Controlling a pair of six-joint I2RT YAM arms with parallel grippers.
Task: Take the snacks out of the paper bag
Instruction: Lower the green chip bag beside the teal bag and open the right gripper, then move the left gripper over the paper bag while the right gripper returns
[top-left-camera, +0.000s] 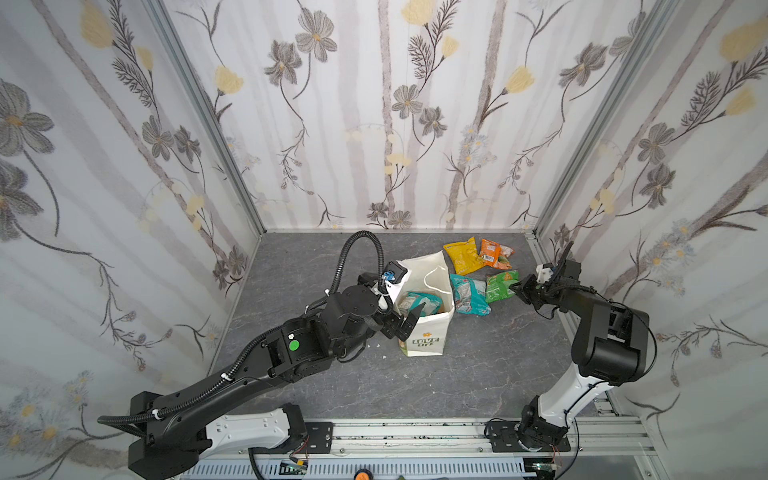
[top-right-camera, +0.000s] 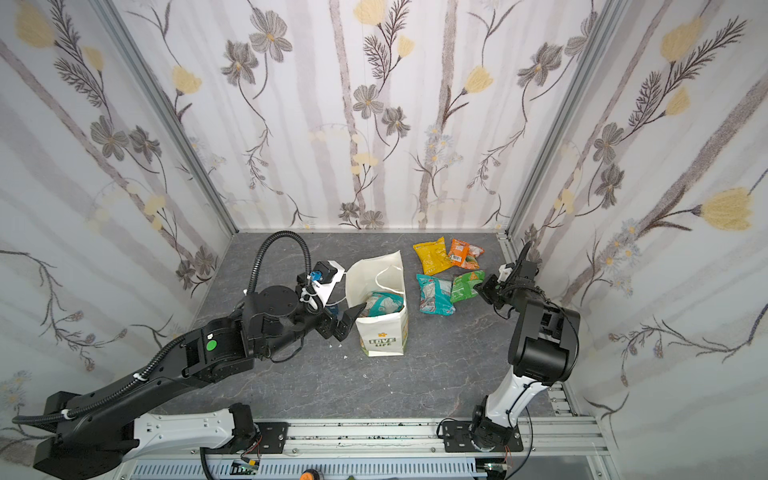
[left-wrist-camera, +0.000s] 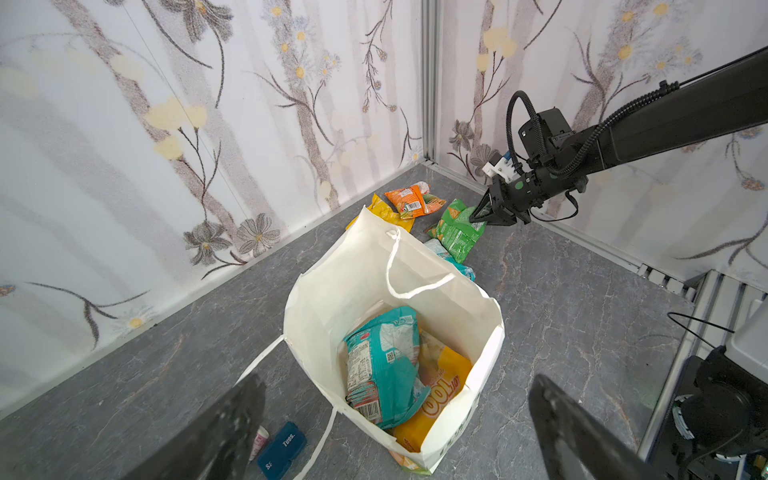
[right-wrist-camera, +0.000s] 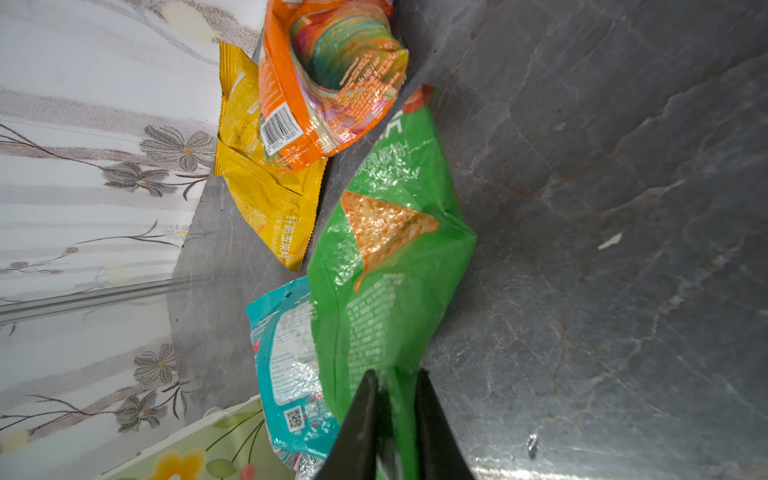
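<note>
The white paper bag (top-left-camera: 428, 332) (top-right-camera: 382, 332) stands upright and open on the grey floor. In the left wrist view a teal snack packet (left-wrist-camera: 382, 365) lies inside it on an orange-yellow one (left-wrist-camera: 440, 382). My left gripper (top-left-camera: 411, 322) (left-wrist-camera: 397, 395) hovers open at the bag's near rim, holding nothing. To the right of the bag lie a yellow packet (top-left-camera: 463, 255), an orange packet (top-left-camera: 492, 252), a teal packet (top-left-camera: 467, 295) and a green packet (top-left-camera: 500, 286) (right-wrist-camera: 390, 249). My right gripper (top-left-camera: 515, 287) (right-wrist-camera: 397, 386) has its jaws narrowly round the green packet's edge, low over the floor.
A small dark blue box (left-wrist-camera: 282, 449) and a tiny white-and-red item (left-wrist-camera: 259, 440) lie on the floor left of the bag, under my left arm. Flowered walls close the back and both sides. A metal rail (top-left-camera: 415, 432) runs along the front.
</note>
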